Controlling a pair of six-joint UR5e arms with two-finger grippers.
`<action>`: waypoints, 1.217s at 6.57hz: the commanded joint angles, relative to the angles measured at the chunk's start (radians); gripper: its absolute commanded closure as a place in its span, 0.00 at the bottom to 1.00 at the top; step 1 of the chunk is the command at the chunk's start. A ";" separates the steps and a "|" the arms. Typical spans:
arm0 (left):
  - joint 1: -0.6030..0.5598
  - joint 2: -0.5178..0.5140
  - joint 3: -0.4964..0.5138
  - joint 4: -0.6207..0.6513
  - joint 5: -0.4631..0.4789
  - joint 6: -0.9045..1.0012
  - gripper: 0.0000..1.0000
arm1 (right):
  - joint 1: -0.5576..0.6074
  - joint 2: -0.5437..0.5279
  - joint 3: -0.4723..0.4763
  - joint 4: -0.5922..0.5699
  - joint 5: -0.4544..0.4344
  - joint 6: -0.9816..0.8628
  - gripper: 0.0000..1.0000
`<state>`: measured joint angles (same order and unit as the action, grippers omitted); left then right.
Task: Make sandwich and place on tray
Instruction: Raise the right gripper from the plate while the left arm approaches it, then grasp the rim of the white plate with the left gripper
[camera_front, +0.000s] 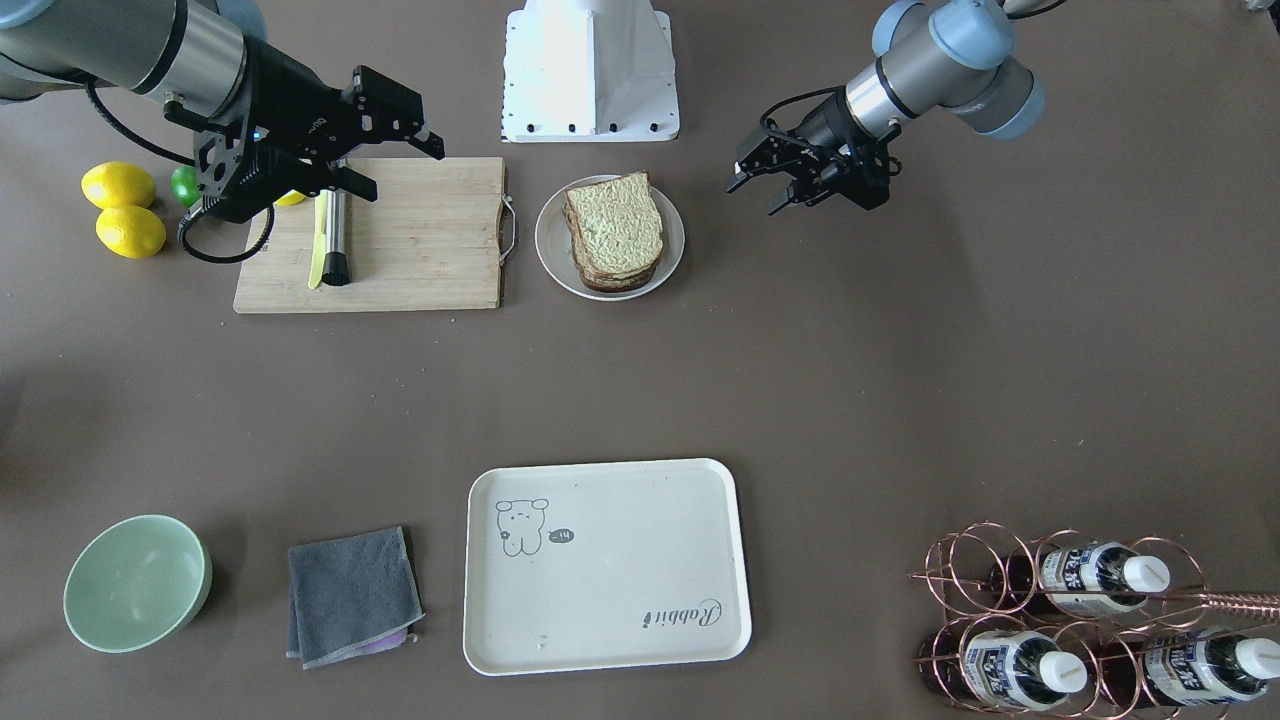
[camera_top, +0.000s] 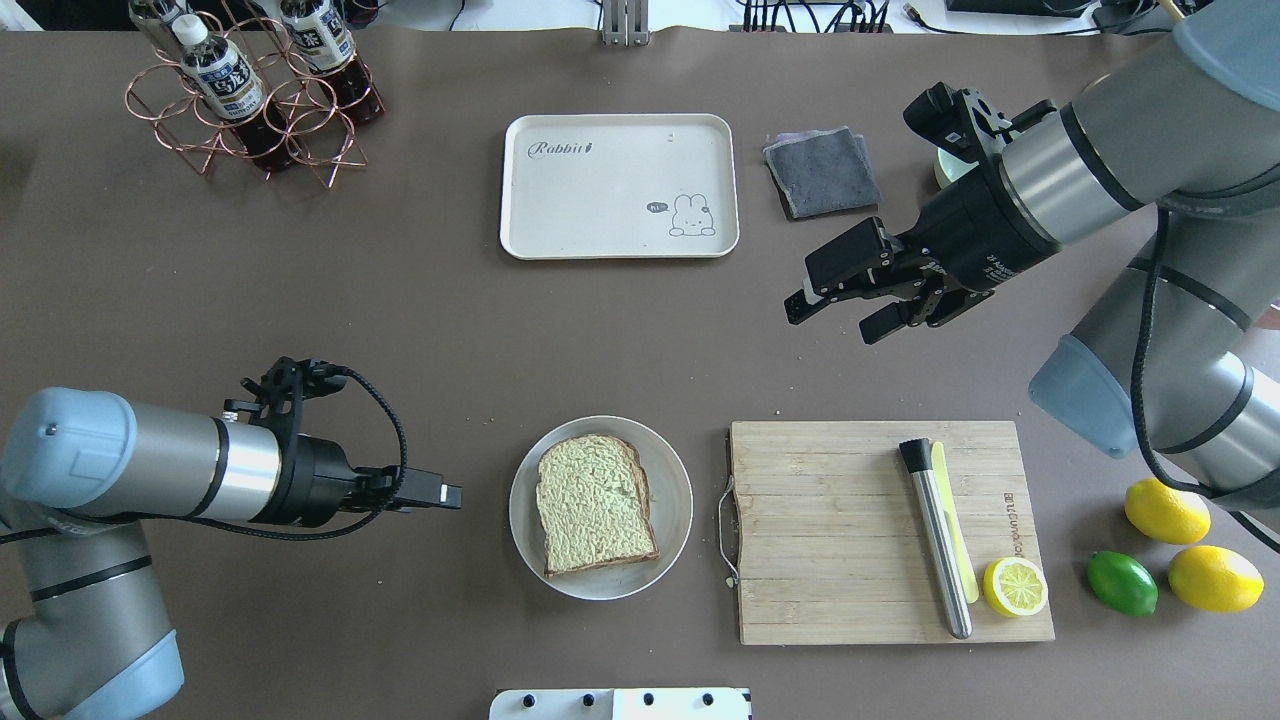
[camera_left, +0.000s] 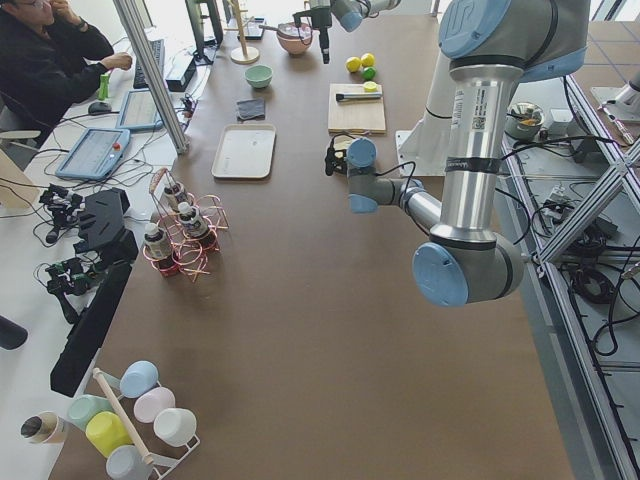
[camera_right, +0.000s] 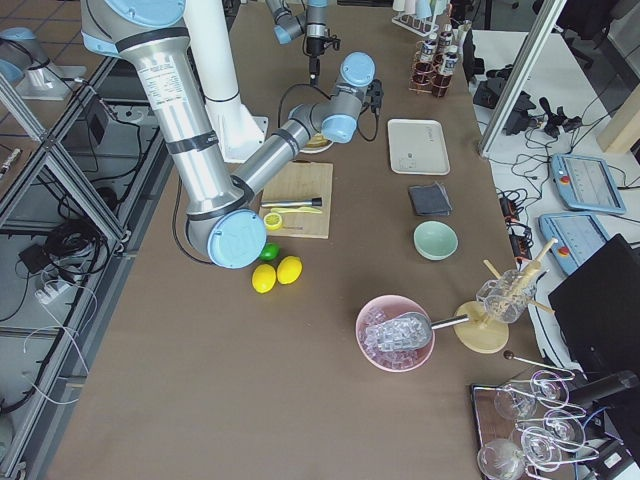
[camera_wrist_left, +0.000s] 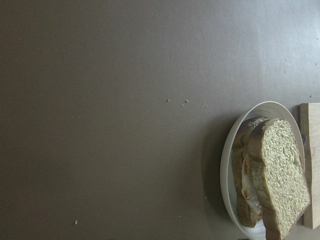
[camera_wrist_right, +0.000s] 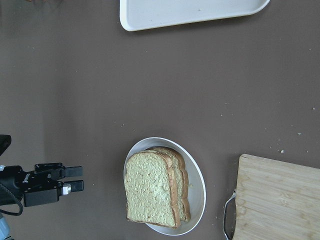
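The sandwich (camera_front: 614, 232), two greenish-beige slices with a white egg between them, lies on a round white plate (camera_front: 548, 240) near the robot's base. It also shows in the overhead view (camera_top: 595, 503), the left wrist view (camera_wrist_left: 270, 180) and the right wrist view (camera_wrist_right: 157, 192). The cream tray (camera_front: 620, 590) with the rabbit drawing lies bare at the table's far side, also in the overhead view (camera_top: 600, 200). My left gripper (camera_top: 445, 493) is open and empty, level with the plate and a short way to its left. My right gripper (camera_top: 835, 320) is open and empty, raised above the table between the cutting board and the tray.
A wooden cutting board (camera_top: 830, 530) right of the plate holds a metal muddler (camera_top: 935, 535), a yellow knife and a lemon half (camera_top: 1015, 587). Two lemons and a lime (camera_top: 1122, 582) lie beyond it. A grey cloth (camera_top: 822, 170), a green bowl (camera_front: 135, 582) and a copper bottle rack (camera_top: 250, 95) flank the tray.
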<state>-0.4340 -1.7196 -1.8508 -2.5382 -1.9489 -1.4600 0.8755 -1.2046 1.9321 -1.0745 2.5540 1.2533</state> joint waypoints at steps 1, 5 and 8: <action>0.047 -0.115 -0.008 0.166 0.088 -0.043 0.37 | -0.001 0.000 -0.013 0.001 -0.008 0.000 0.00; 0.061 -0.120 0.044 0.185 0.107 -0.042 0.55 | -0.004 0.002 -0.036 0.002 -0.009 -0.023 0.00; 0.136 -0.126 0.062 0.187 0.180 -0.042 0.55 | -0.004 0.002 -0.036 0.002 -0.009 -0.023 0.00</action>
<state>-0.3354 -1.8426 -1.7954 -2.3518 -1.8094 -1.5018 0.8714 -1.2027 1.8963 -1.0723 2.5449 1.2304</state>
